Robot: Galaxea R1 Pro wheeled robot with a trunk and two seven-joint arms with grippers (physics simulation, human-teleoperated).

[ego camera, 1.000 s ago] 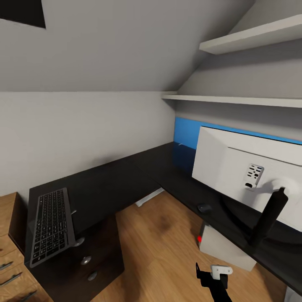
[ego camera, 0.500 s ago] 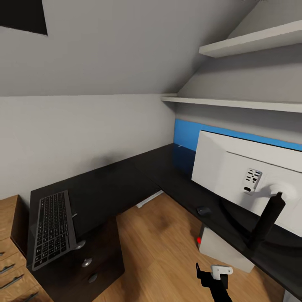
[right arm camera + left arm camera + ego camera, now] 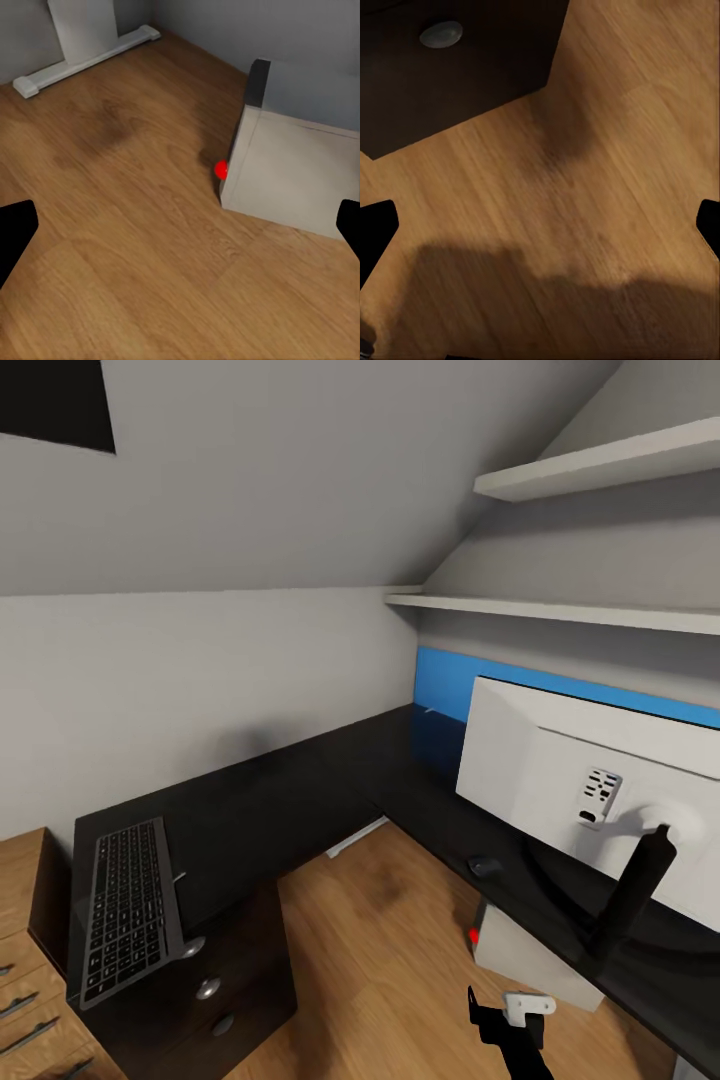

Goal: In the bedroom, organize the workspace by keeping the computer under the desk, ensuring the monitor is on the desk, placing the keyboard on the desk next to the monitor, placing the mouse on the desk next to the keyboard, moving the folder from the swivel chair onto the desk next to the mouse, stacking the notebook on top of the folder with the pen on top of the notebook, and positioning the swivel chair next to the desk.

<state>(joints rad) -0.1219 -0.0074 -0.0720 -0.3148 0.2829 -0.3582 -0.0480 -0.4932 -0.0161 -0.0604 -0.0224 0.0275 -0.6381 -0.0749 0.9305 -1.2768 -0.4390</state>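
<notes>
We are in a home study corner tucked under an attic roof: sloped grey-white walls rise over an L-shaped black desk (image 3: 270,800) with a blue back panel (image 3: 450,682). A keyboard (image 3: 125,910), a mouse (image 3: 485,866) and a wide monitor (image 3: 560,770) sit on it, a white computer (image 3: 530,960) stands beneath, two wall shelves (image 3: 560,605) hang above, and light wood floor (image 3: 390,960) runs below.

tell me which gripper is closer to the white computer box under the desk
Right. The right gripper hangs open over the floor just in front of the computer. The left gripper, also open, hangs over bare floor near the dark drawers.
</notes>
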